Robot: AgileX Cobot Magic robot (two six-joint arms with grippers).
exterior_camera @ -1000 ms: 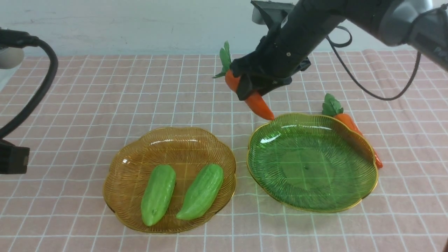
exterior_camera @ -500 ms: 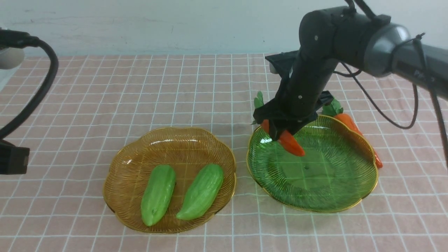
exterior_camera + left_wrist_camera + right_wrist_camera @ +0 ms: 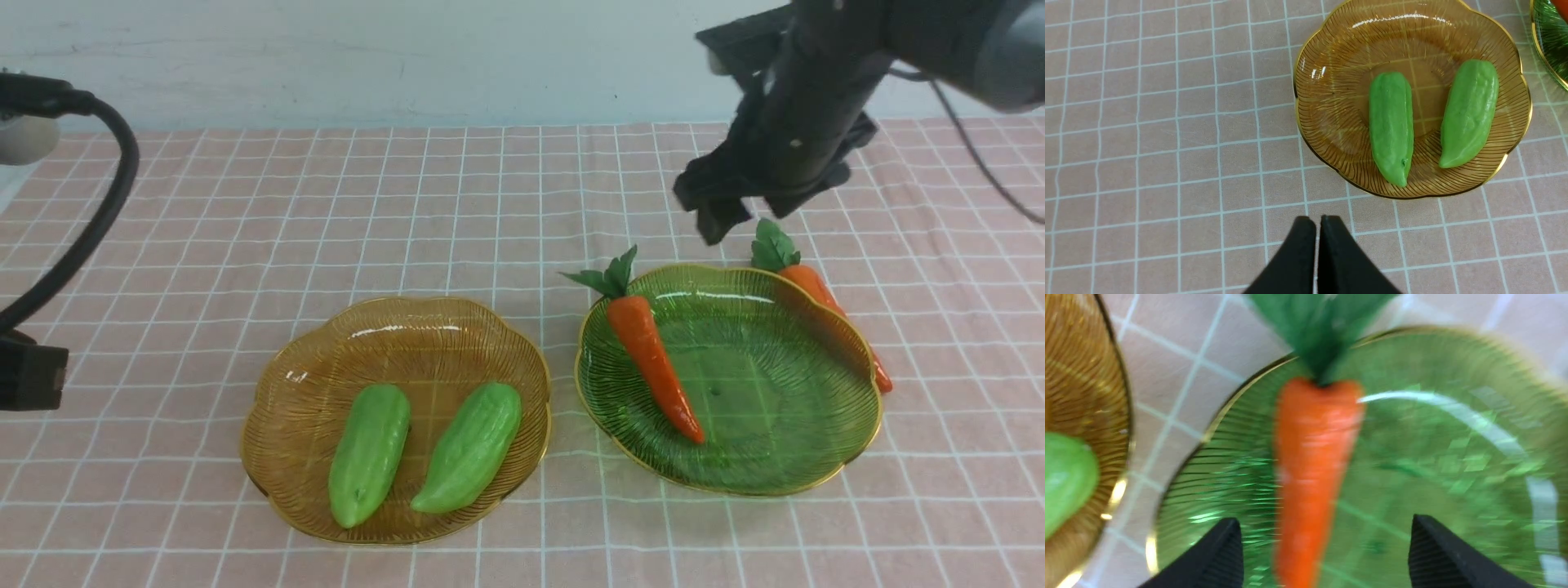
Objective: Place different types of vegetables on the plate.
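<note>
An orange carrot (image 3: 653, 359) with green leaves lies loose on the left side of the green plate (image 3: 816, 486), tip toward me. A second carrot (image 3: 812, 286) lies on the cloth against that plate's far right rim. Two light-green gourds (image 3: 369, 453) (image 3: 471, 445) lie side by side on the amber plate (image 3: 310, 384). My right gripper (image 3: 747, 214) hangs open and empty above the green plate's far edge. In the right wrist view its fingers (image 3: 1231, 547) stand wide apart over the carrot (image 3: 1312, 449). My left gripper (image 3: 1318, 222) is shut and empty, near the amber plate (image 3: 1331, 102).
A pink checked cloth (image 3: 245, 212) covers the whole table. The two plates sit close together near the front, with a narrow gap between their rims. A black cable and part of my left arm (image 3: 28, 376) show at the left edge.
My right gripper brought the carrot down onto the green plate, opened and let it go. It then rose up and to the right. The left arm has not moved.
</note>
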